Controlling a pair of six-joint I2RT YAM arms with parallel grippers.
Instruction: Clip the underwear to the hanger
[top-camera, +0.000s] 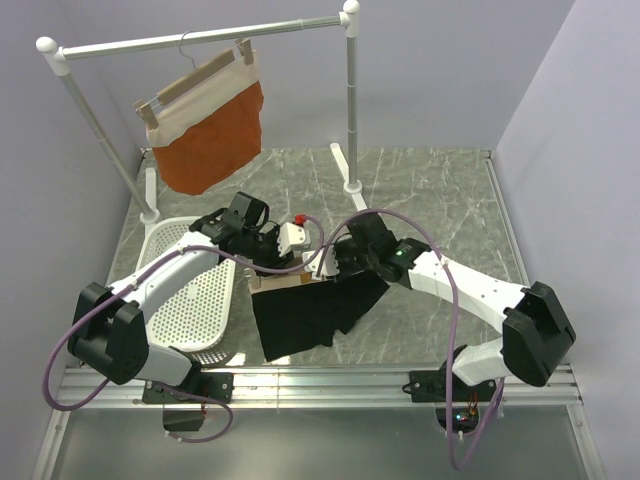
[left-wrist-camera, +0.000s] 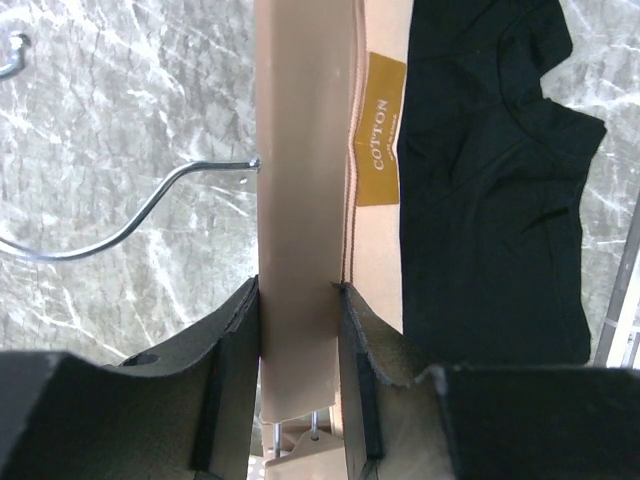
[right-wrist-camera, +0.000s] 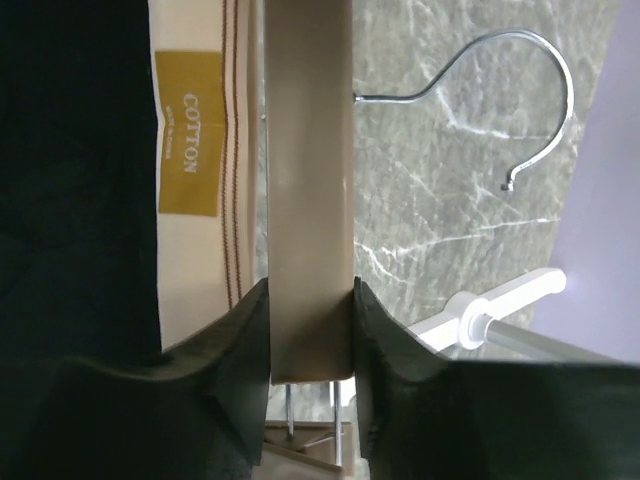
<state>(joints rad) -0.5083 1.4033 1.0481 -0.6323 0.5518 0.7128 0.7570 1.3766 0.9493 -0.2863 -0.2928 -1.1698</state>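
Observation:
The pale wooden hanger (top-camera: 278, 283) is held at table centre by both grippers. In the left wrist view my left gripper (left-wrist-camera: 298, 295) is shut across the hanger bar (left-wrist-camera: 300, 180), with the wire hook (left-wrist-camera: 130, 215) to the left. In the right wrist view my right gripper (right-wrist-camera: 310, 290) is shut across the other end of the bar (right-wrist-camera: 308, 170), with the hook (right-wrist-camera: 520, 90) to the right. The black underwear (top-camera: 305, 315) lies below the bar. Its beige waistband (left-wrist-camera: 375, 250) with a gold label runs alongside the bar. A wooden clip shows dimly behind each gripper's fingers.
A white clothes rack (top-camera: 200, 38) stands at the back with a rust-orange garment (top-camera: 210, 135) on a twin hanger. Its right post (top-camera: 352, 110) and foot are near the right gripper (top-camera: 335, 258). A white perforated basket (top-camera: 195, 300) sits under the left arm.

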